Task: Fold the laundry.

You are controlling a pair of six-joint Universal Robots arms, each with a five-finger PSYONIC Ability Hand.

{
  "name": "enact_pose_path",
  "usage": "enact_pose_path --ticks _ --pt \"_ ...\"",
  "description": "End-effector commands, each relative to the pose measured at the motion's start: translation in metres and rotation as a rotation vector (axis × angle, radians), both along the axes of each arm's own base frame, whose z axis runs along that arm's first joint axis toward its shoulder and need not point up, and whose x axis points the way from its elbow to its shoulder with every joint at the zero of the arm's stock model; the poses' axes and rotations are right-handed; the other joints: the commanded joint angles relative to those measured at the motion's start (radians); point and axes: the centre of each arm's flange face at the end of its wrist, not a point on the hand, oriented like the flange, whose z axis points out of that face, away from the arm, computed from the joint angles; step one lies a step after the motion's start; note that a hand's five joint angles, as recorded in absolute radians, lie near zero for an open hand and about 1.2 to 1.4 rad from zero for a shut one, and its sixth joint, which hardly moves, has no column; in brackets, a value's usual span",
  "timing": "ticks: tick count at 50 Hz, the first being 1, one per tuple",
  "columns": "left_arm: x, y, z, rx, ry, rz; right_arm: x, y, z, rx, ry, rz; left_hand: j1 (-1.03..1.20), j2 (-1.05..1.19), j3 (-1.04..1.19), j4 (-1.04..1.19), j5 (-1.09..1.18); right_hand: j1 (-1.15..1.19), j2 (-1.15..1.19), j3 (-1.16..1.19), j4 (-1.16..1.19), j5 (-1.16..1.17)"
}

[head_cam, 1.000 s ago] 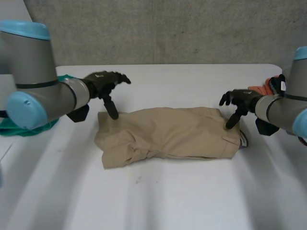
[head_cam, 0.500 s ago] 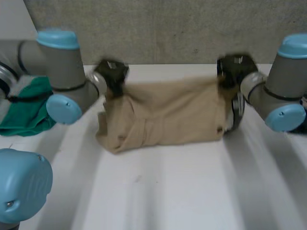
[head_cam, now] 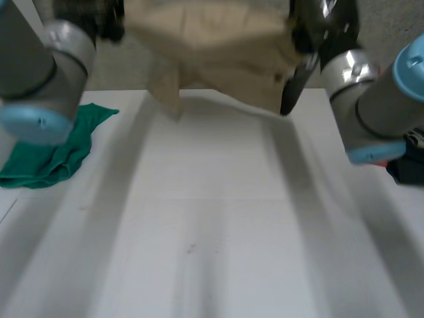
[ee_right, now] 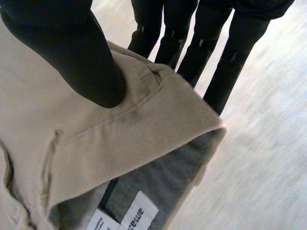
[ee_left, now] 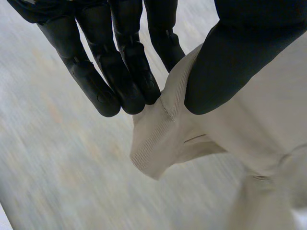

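Observation:
A beige garment [head_cam: 218,46] hangs in the air above the far side of the white table [head_cam: 212,232], stretched between both hands. My left hand [head_cam: 106,16] is shut on its left upper corner; in the left wrist view the thumb [ee_left: 240,57] and fingers [ee_left: 120,72] pinch a stitched edge of the beige garment [ee_left: 230,139]. My right hand [head_cam: 318,23] is shut on the right upper corner. In the right wrist view the thumb [ee_right: 72,52] presses the waistband of the beige garment [ee_right: 144,129] against the fingers [ee_right: 211,48], and white labels [ee_right: 139,213] show inside.
A crumpled green cloth [head_cam: 53,152] lies on the table at the left, below my left arm. Dark and orange items [head_cam: 411,159] sit at the table's right edge. A grey wall stands behind the table.
Both hands closed on the garment's far corners and lifted it off the table, so it now hangs high between them.

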Motion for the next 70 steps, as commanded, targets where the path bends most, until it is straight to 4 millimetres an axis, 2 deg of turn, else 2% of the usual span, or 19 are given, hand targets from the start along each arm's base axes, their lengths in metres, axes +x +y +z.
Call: enact_pose_path --ticks 1,4,8,10,11,12,16,22,25,29,31,42,43,46,48,53,57,61,70 --pt "0.007 0.038 -0.104 0.324 -0.156 -0.055 -0.016 0.032 -0.108 0.437 0.261 0.040 0.216 0.198 0.207 0.198 0.244 0.287 0.222 0.207 0.198 0.234" --pt "0.015 0.060 -0.146 0.455 -0.253 -0.078 -0.028 0.050 -0.147 0.569 0.389 0.039 0.216 0.198 0.207 0.198 0.244 0.287 0.222 0.207 0.198 0.234" --pt "0.020 0.079 -0.163 0.540 -0.334 -0.106 -0.034 0.062 -0.163 0.610 0.478 0.048 0.155 0.137 0.146 0.137 0.184 0.287 0.222 0.207 0.198 0.234" --pt "0.021 0.084 -0.163 0.559 -0.347 -0.120 -0.035 0.065 -0.167 0.614 0.493 0.055 -0.184 -0.202 -0.193 -0.202 -0.156 0.287 0.222 0.207 0.198 0.234" --pt "0.020 0.090 -0.160 0.573 -0.353 -0.144 -0.034 0.067 -0.166 0.608 0.493 0.062 -0.602 -0.620 -0.611 -0.620 -0.573 0.287 0.222 0.207 0.198 0.234" --pt "0.019 0.094 -0.157 0.579 -0.355 -0.158 -0.034 0.068 -0.165 0.601 0.495 0.066 -0.760 -0.778 -0.769 -0.778 -0.731 0.287 0.222 0.207 0.198 0.234" --pt "0.021 0.099 -0.134 0.563 -0.349 -0.184 -0.033 0.073 -0.152 0.559 0.487 0.071 -1.006 -1.024 -1.015 -1.024 -0.977 0.287 0.222 0.207 0.198 0.234" --pt "0.024 0.065 -0.093 0.426 -0.292 -0.157 -0.021 0.089 -0.113 0.391 0.467 0.107 -1.006 -1.024 -1.015 -1.024 -0.977 0.287 0.222 0.207 0.198 0.234" --pt "0.022 0.048 -0.095 0.421 -0.290 -0.162 -0.017 0.096 -0.095 0.302 0.458 0.116 -1.006 -1.024 -1.015 -1.024 -0.977 0.287 0.222 0.207 0.198 0.234" --pt "0.012 0.029 -0.112 0.454 -0.305 -0.210 -0.015 0.103 -0.073 0.182 0.437 0.125 -1.005 -1.023 -1.014 -1.023 -0.977 0.287 0.222 0.207 0.198 0.234" --pt "0.004 0.023 -0.133 0.526 -0.334 -0.263 -0.012 0.107 -0.060 0.113 0.420 0.142 -0.999 -1.017 -1.008 -1.017 -0.971 0.287 0.222 0.207 0.198 0.234" --pt "-0.027 0.027 -0.182 0.668 -0.332 -0.423 -0.005 0.114 -0.040 0.033 0.387 0.206 -0.955 -0.974 -0.964 -0.974 -0.927 0.287 0.222 0.207 0.198 0.234" --pt "-0.029 0.029 -0.183 0.671 -0.333 -0.432 -0.005 0.114 -0.038 0.031 0.383 0.206 -0.909 -0.927 -0.918 -0.927 -0.880 0.287 0.222 0.207 0.198 0.234" --pt "-0.032 0.030 -0.183 0.675 -0.323 -0.423 -0.005 0.110 -0.035 0.028 0.374 0.196 -0.311 -0.329 -0.320 -0.329 -0.283 0.287 0.222 0.207 0.198 0.234" --pt "-0.026 0.023 -0.175 0.664 -0.306 -0.359 -0.007 0.105 -0.034 0.028 0.374 0.170 0.213 0.195 0.204 0.195 0.241 0.287 0.222 0.207 0.198 0.234" --pt "-0.010 0.021 -0.128 0.581 -0.265 -0.238 -0.017 0.089 -0.041 0.072 0.392 0.080 0.216 0.198 0.207 0.198 0.244 0.287 0.222 0.207 0.198 0.234" --pt "0.001 0.045 -0.078 0.505 -0.255 -0.247 -0.028 0.084 -0.046 0.137 0.431 0.033 0.216 0.198 0.207 0.198 0.244 0.287 0.222 0.207 0.198 0.234" --pt "0.007 0.072 -0.057 0.491 -0.305 -0.302 -0.034 0.090 -0.053 0.227 0.476 0.042 0.216 0.198 0.207 0.198 0.244 0.287 0.222 0.207 0.198 0.234" --pt "0.019 0.095 -0.067 0.595 -0.477 -0.344 -0.038 0.108 -0.062 0.376 0.562 0.086 0.216 0.198 0.207 0.198 0.244 0.287 0.222 0.207 0.198 0.234"
